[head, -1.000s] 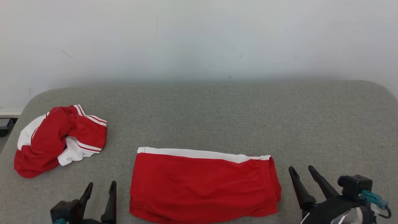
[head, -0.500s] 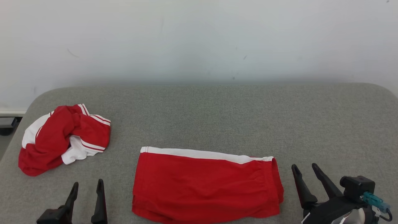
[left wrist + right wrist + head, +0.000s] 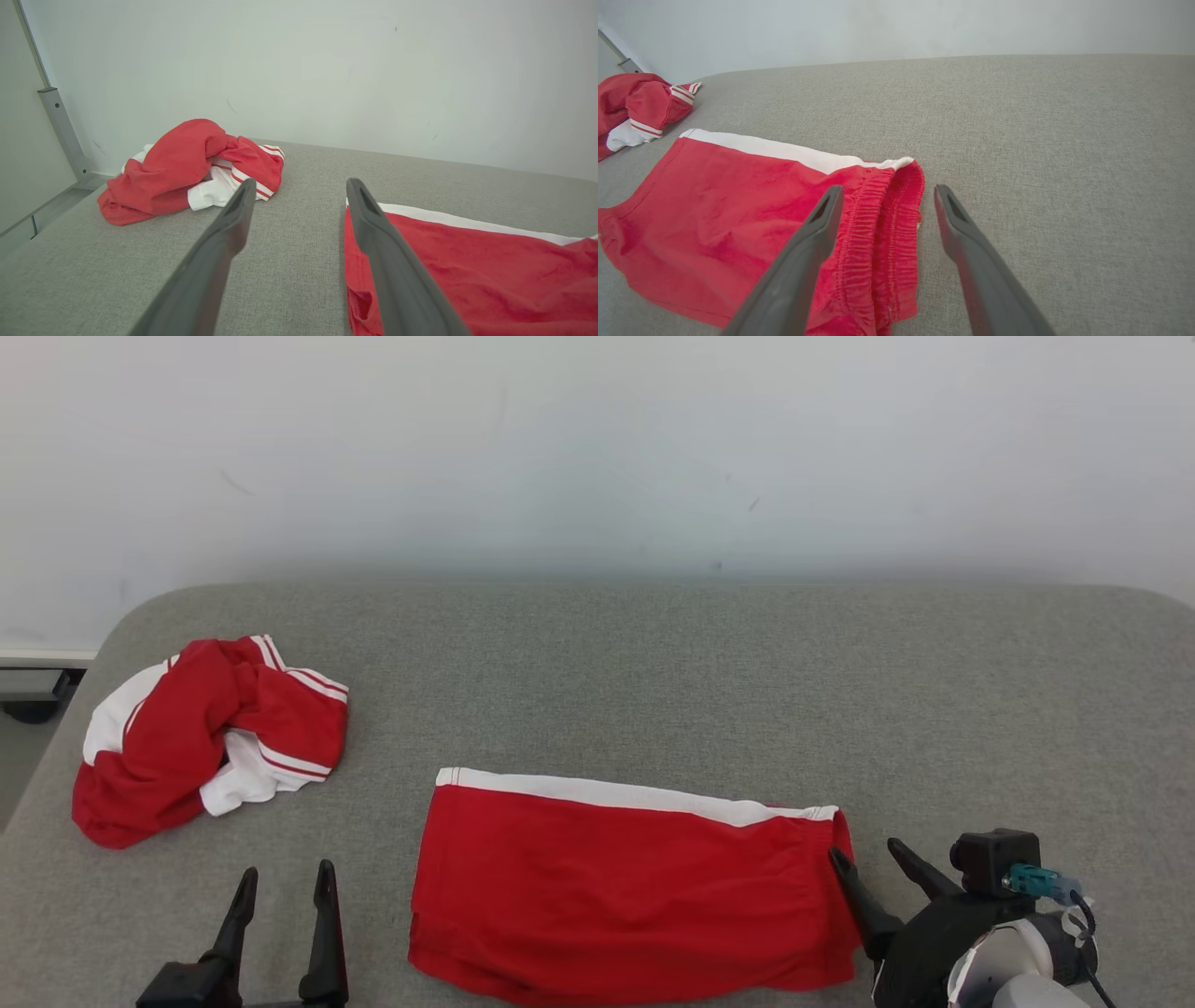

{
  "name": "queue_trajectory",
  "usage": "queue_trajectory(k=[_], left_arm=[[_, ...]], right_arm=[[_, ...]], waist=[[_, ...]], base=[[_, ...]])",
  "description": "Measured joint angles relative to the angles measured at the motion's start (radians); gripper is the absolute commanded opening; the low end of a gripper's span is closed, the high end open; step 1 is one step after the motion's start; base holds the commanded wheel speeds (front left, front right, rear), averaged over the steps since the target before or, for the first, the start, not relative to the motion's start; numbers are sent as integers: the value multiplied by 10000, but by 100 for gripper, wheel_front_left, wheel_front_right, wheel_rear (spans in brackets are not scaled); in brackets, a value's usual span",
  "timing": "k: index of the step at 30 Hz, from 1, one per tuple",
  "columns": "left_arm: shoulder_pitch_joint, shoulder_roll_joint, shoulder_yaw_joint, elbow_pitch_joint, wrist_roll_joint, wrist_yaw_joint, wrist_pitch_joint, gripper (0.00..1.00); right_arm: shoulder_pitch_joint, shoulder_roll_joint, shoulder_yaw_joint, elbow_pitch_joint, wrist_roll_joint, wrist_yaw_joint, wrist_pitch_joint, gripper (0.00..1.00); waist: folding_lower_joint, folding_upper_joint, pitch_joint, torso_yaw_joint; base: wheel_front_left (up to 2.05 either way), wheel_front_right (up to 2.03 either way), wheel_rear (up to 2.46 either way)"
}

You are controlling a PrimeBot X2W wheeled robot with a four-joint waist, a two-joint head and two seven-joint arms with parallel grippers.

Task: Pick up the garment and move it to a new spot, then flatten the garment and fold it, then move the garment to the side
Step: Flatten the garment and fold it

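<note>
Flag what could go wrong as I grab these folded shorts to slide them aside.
1. The open right gripper straddles only the waistband edge of the folded shorts. Closing there may pinch just the top layer, and the fold could open.
2. The open left gripper sits beside the hem, not over it, so a one-sided pull may skew the shorts.
3. The crumpled garment occupies the left side, and sliding that way could snag it.

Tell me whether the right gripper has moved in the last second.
Yes: the right gripper has shifted left, now straddling the folded shorts' waistband edge.
</note>
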Motion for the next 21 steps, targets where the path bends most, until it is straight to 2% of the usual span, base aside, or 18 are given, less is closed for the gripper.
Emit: queue_trajectory(k=[16, 17, 18, 19, 20, 21], left_arm=[[260, -276, 117, -433, 433, 0, 52, 100], [264, -278, 107, -468, 441, 0, 63, 100], [261, -291, 132, -485, 458, 0, 128, 100], [261, -291, 132, -485, 458, 0, 128, 100], [250, -288, 161, -487, 458, 0, 148, 100], [229, -288, 184, -497, 458, 0, 151, 100]], right_arm=[[-786, 458, 433, 1804, 142, -88, 1941, 100], [-782, 462, 516, 1883, 138, -88, 2029, 96], [-789, 510, 520, 2038, 148, -88, 2092, 39], [-789, 510, 520, 2038, 148, -88, 2092, 10], [-817, 546, 518, 2102, 153, -86, 2104, 0], [-866, 560, 556, 2155, 153, -86, 2157, 0]], waist=[[0, 0, 186, 432], [0, 1, 204, 445], [0, 1, 239, 469], [0, 1, 239, 469], [-1, 0, 261, 473], [-1, 0, 284, 476]], base=[[0, 0, 0], [0, 0, 0], [0, 0, 0], [0, 0, 0], [0, 0, 0], [0, 0, 0]])
